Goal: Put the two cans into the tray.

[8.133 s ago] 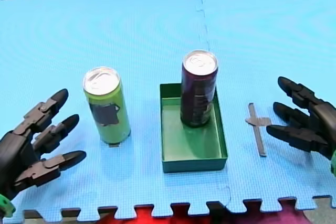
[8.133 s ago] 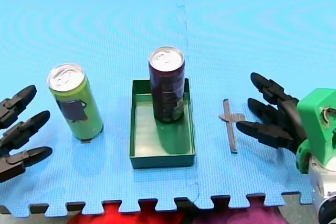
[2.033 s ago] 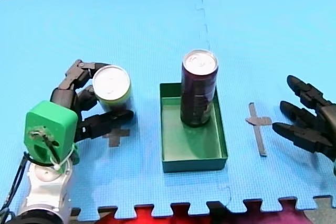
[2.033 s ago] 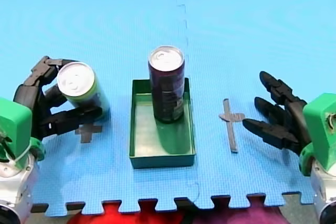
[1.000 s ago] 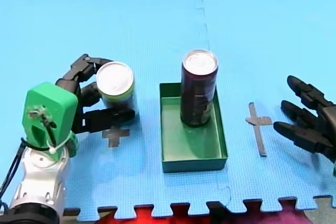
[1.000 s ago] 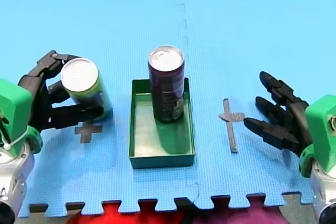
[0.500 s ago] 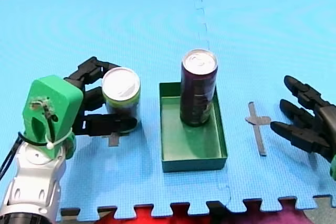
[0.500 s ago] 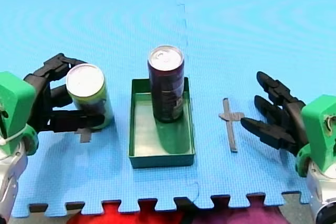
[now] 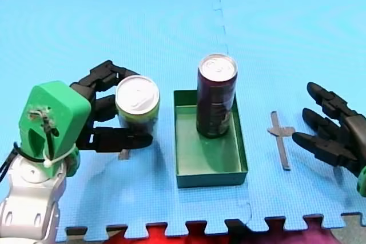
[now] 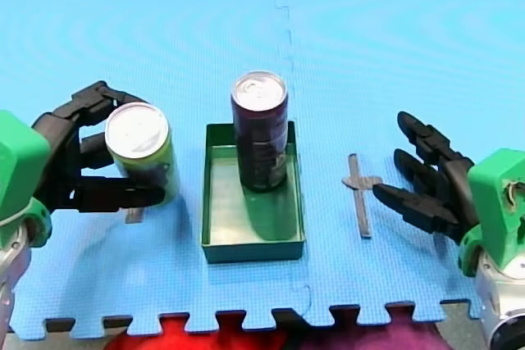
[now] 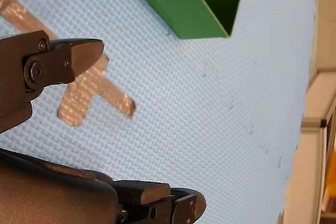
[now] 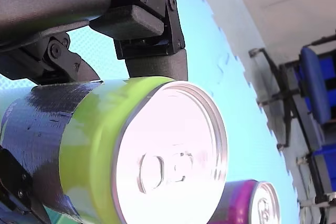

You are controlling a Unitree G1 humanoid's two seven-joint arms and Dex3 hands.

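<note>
Standing at the far end of the one green tray (image 9: 211,171) is the purple can (image 9: 215,98), one of two. The left hand (image 9: 106,117) clamps the green can (image 9: 137,110) just beside the tray's left wall. The right hand (image 9: 331,136), holding nothing, is near the mat's (image 9: 171,32) right edge.

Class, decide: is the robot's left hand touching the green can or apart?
Touching. The second wrist view shows fingers of the left hand pressed against the green can. The right hand is open, right of the tray.
</note>
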